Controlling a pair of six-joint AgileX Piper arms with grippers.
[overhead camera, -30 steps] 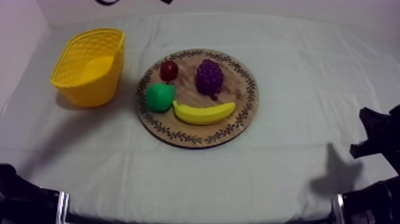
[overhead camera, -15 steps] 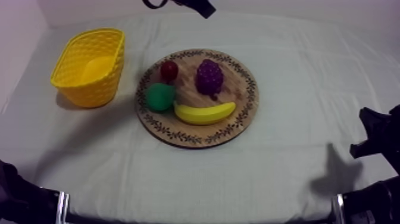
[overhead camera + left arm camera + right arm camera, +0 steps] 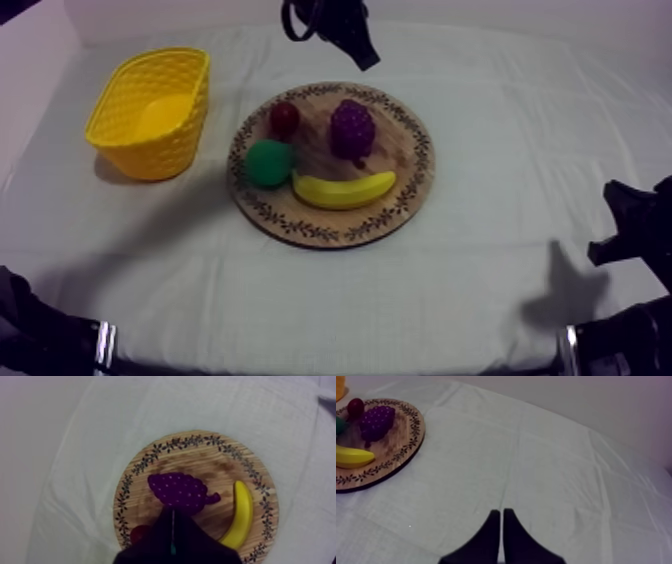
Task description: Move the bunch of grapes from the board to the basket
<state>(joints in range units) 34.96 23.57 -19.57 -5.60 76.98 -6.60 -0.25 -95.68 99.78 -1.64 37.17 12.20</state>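
Dim, soft, violet-tinged light casts faint shadows across the cloth [image 3: 480, 290].

The left arm [image 3: 330, 20] reaches in from the far side, wrist tipped downward, its jaws pressed together in a narrow wedge. The right arm [image 3: 632, 232] sits low at its side, jaws likewise closed together.

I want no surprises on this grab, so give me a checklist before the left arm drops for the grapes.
1. Grapes free on the board, nothing on top: ok.
2. Left pincer lined up with grapes: ok.
3. Left pincer open: not ok, fingers together.
4. Basket upright, nothing in it: ok.
5. Right pincer clear of board: ok, shut over the cloth.
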